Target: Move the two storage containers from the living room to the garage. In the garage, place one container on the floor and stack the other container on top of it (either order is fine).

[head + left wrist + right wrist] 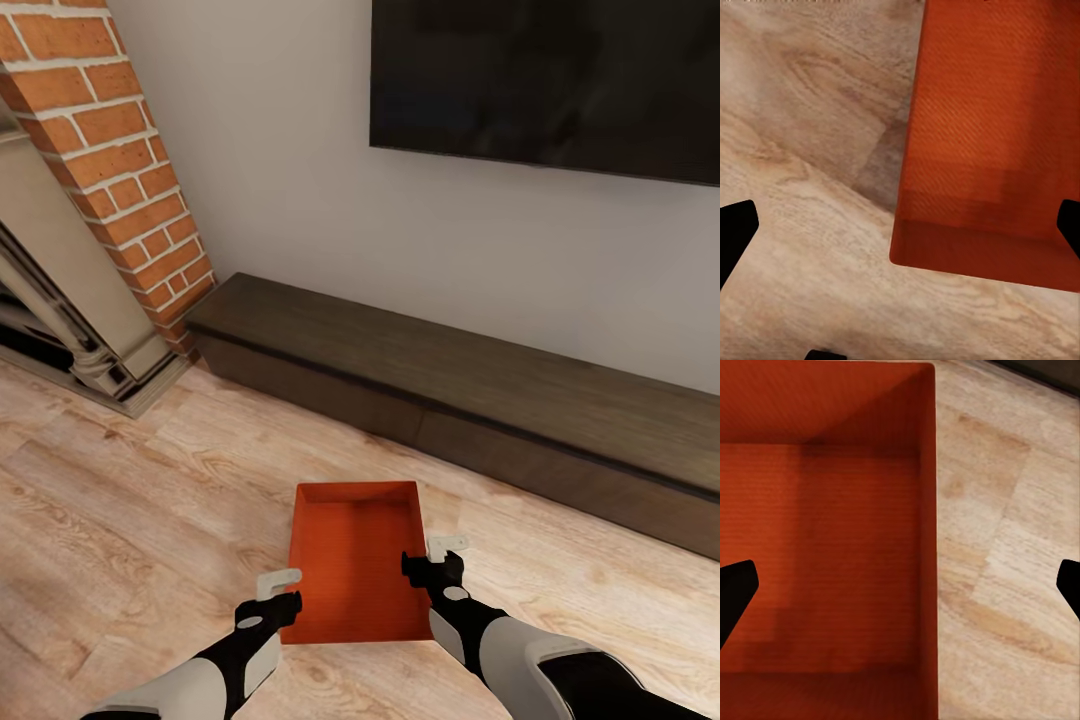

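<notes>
Still in the living room, pickup step for the first storage container (352, 560). It sits on the wood-plank floor (120, 520) in front of the low TV bench (480, 400), between both arms. Left gripper (280, 588) and right gripper (432, 556) each straddle a side wall, jaws spread, nothing clamped yet. Next, I'd say: close both on the walls, lift level, then head for the garage.

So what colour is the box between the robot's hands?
Red-orange storage container, clearest in the head view.
</notes>
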{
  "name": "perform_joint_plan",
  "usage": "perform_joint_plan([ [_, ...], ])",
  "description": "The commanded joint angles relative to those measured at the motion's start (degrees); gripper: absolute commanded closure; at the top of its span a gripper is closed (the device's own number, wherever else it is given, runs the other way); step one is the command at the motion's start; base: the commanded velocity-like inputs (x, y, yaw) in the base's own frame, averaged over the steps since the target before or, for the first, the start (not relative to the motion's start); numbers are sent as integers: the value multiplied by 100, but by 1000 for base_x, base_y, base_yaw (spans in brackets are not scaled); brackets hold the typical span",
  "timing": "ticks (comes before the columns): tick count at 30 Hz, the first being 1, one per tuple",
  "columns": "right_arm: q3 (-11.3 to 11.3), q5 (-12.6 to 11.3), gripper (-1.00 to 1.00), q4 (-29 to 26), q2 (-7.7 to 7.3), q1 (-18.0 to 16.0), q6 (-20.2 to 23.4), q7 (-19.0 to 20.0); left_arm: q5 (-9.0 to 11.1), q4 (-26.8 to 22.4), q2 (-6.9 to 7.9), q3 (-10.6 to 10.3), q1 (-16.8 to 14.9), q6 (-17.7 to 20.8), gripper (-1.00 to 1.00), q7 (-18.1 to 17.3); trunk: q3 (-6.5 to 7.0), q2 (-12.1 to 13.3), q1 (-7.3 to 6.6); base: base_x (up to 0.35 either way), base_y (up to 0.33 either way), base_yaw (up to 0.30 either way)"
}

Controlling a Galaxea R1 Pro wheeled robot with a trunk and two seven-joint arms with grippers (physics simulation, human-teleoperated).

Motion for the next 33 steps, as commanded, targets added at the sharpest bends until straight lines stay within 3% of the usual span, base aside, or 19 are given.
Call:
perform_joint_plan([
  [1, 43, 6, -100, 18, 2, -7, -21, -38, 58, -18, -2, -8, -3, -24, -100, 5, -22, -44, 22, 0, 0, 0],
  [6, 43, 8, -100, 18, 3, -7, -23, -47, 24, -507, 4, -36, -3, 82, -100, 4, -112, -244, 132, 0, 0, 0],
  [12, 41, 0, -100, 18, 3, -7, -28, -42, -10, -1088, 12, -61, -3, 576, -100, -43, -219, -485, 264, 0, 0, 0],
  [19, 40, 24, -100, 18, 3, -7, -37, -4, -321, -1143, 24, -63, -3, 645, -100, -32, -345, -765, 418, 0, 0, 0],
  [33, 40, -23, -100, 18, -5, -7, -39, 8, -359, -1096, 24, -64, -3, 645, -100, -49, -596, -1327, 725, 0, 0, 0],
])
